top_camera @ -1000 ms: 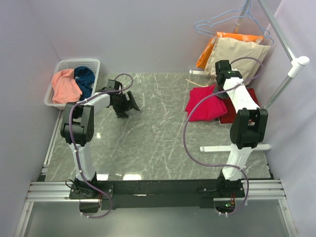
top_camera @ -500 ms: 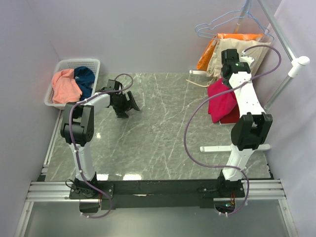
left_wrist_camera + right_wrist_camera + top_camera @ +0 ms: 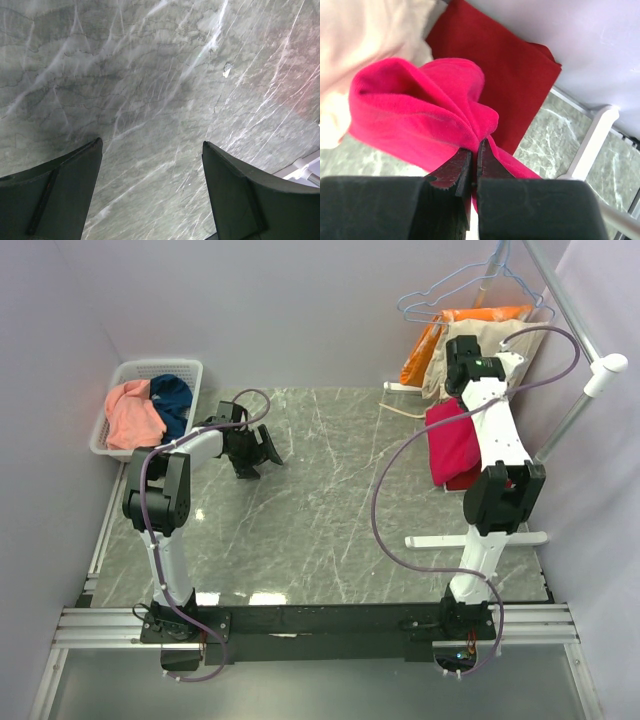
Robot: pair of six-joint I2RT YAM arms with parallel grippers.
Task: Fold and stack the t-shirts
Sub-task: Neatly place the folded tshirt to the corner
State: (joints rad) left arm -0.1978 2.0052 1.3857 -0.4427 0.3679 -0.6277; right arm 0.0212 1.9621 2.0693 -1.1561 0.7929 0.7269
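My right claw (image 3: 476,150) is clenched on just a thin bunch of the crimson t-shirt (image 3: 415,110), dangling it over the folded darker red t-shirt (image 3: 490,65) at the bench's (image 3: 320,490) far right (left claw (image 3: 151,150) hangs released), so it could slip free or snag the beige garment (image 3: 370,40).

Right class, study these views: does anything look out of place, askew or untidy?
The bright crimson cloth t-shirt hangs bunched from the shut right gripper, over the flat-folded darker red t-shirt rather than squared on it. The salmon-pink t-shirt and dark teal-blue t-shirt lie crumpled in the white plastic basket.
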